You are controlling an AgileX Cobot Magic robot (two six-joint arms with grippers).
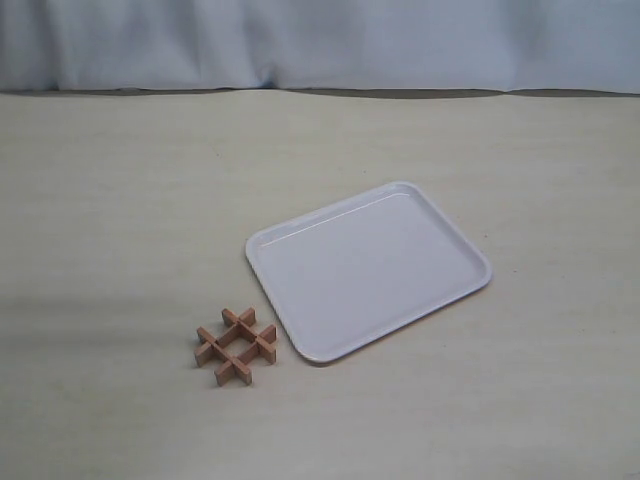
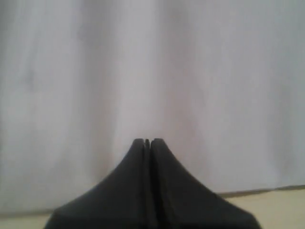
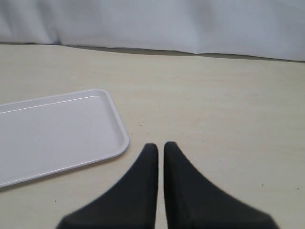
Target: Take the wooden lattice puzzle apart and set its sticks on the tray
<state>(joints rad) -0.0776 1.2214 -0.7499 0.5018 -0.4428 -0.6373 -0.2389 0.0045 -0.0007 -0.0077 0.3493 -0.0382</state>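
The wooden lattice puzzle (image 1: 236, 346), a small reddish-brown hash-shaped grid of interlocked sticks, lies whole on the table just off the near left corner of the tray (image 1: 368, 268). The white tray is flat, bare and set at an angle. Neither arm shows in the exterior view. In the left wrist view my left gripper (image 2: 147, 141) is shut, its black fingers pressed together with nothing between them, facing the pale backdrop. My right gripper (image 3: 160, 145) is shut too, with only a thin slit between the fingers and nothing held, hovering over bare table beside the tray's corner (image 3: 125, 139).
A pale wood-grain table (image 1: 120, 200) spreads around the tray and puzzle. A white cloth backdrop (image 1: 320, 40) hangs along the far edge of the table.
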